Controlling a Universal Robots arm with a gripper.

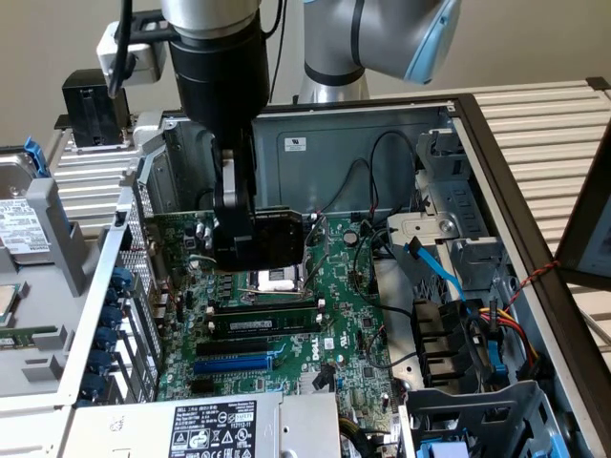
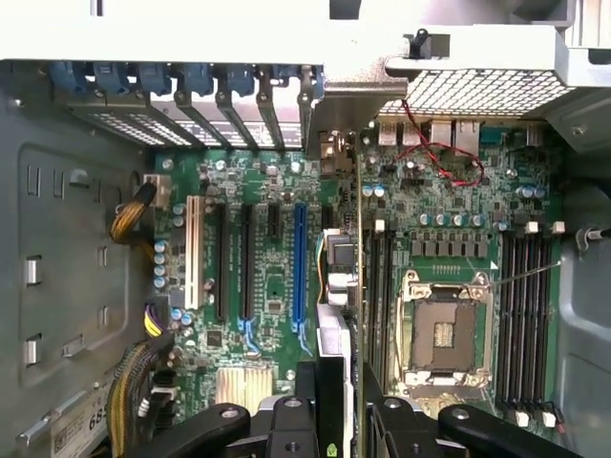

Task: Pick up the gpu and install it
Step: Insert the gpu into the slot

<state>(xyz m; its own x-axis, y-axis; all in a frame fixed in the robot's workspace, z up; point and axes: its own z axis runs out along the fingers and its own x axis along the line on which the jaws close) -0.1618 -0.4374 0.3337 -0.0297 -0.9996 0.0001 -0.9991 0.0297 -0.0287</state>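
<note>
My gripper point(image 1: 232, 225) is closed on the gpu point(image 1: 277, 237), one finger on each flat face, so the card hangs on its edge with the connector side turned down to the motherboard point(image 1: 339, 315). I judge this grip is chosen because a card held upright can go straight down into a slot without being turned. In the wrist view the gripper point(image 2: 334, 386) shows both fingers point(image 2: 304, 393) pressed against the gpu point(image 2: 336, 286), which appears there as a thin line running away from the camera. Its silver bracket point(image 2: 353, 100) points to the rear wall of the case point(image 1: 100, 277), where the blue clips point(image 2: 205, 81) and the slot covers are, and this seems the right direction for installing. The card is in the air inside the open case. In the exterior view it is above the CPU socket point(image 1: 277, 279), and the blue slot point(image 1: 234, 364) is well apart from it. In the wrist view it stands between the blue slot point(image 2: 299, 258) and the CPU socket point(image 2: 444, 329). I judge it is lifted but not yet seated in any slot.
</note>
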